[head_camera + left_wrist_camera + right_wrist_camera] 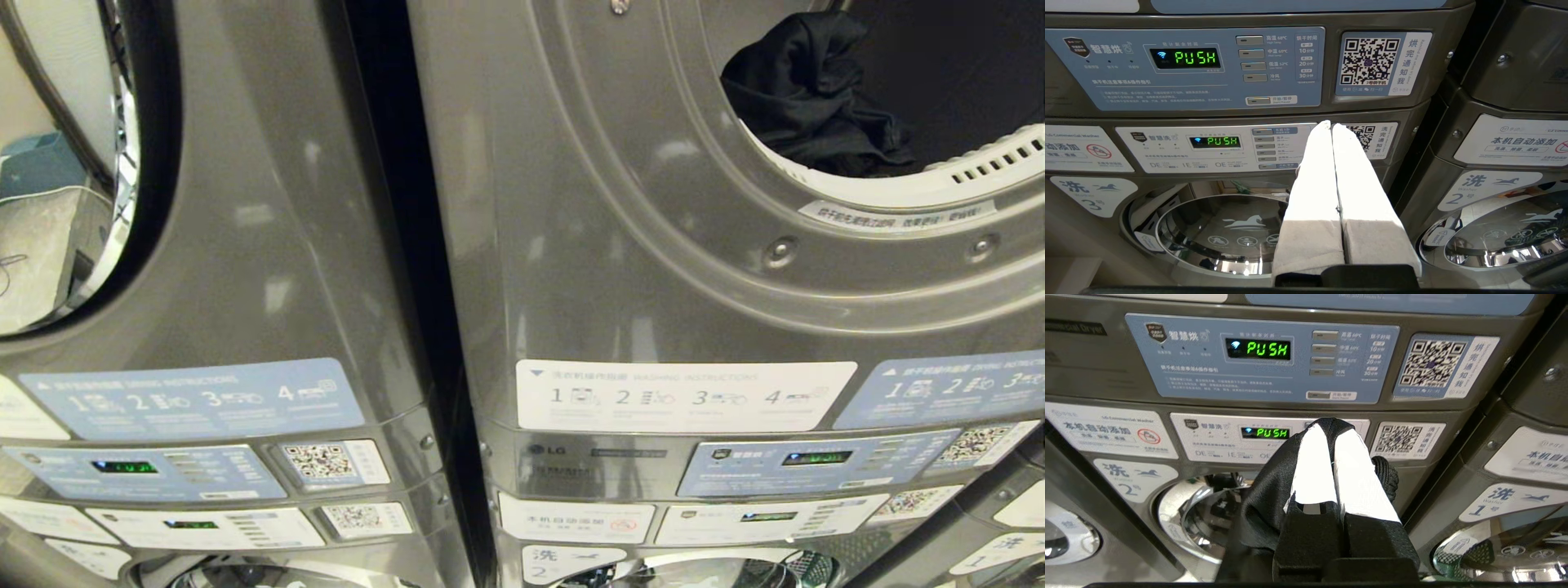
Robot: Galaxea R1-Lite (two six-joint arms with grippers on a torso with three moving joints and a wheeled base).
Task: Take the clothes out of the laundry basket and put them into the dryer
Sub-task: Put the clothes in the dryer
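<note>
Your right gripper (1331, 433) is clamped on a black garment (1265, 502) — the dark cloth wraps over the white fingertips (1312, 469) and hangs down along one side of them. It sits low, in front of the stacked machine's control panels, not up at the drum. A second black garment (808, 90) already lies bunched inside the open dryer drum (939, 175), resting against the white perforated rim at the upper right of the head view.

Behind the right gripper you can read a blue dryer panel (1261, 359) whose green display says "PUSH", with temperature buttons marked 68°C, 60°C and 52°C and times of 10, 20 and 30. A QR sticker (1433, 363) sits beside it. Below it a white washer panel (1229, 437) also shows "PUSH", and a label reading "洗" with the number 2 (1133, 475) sits above a chromed washer door (1208, 514).

Your left gripper (1331, 124) holds nothing, its white fingers pressed together, parked before the neighbouring stack — again two "PUSH" displays, a QR sticker naming dryer 3 (1370, 61), and a "洗 3" label (1094, 194).

In the head view the front of the right-hand machine carries an "LG" badge (547, 450) and a white strip headed "WASHING INSTRUCTIONS" (686, 396) with steps 1 to 4.
</note>
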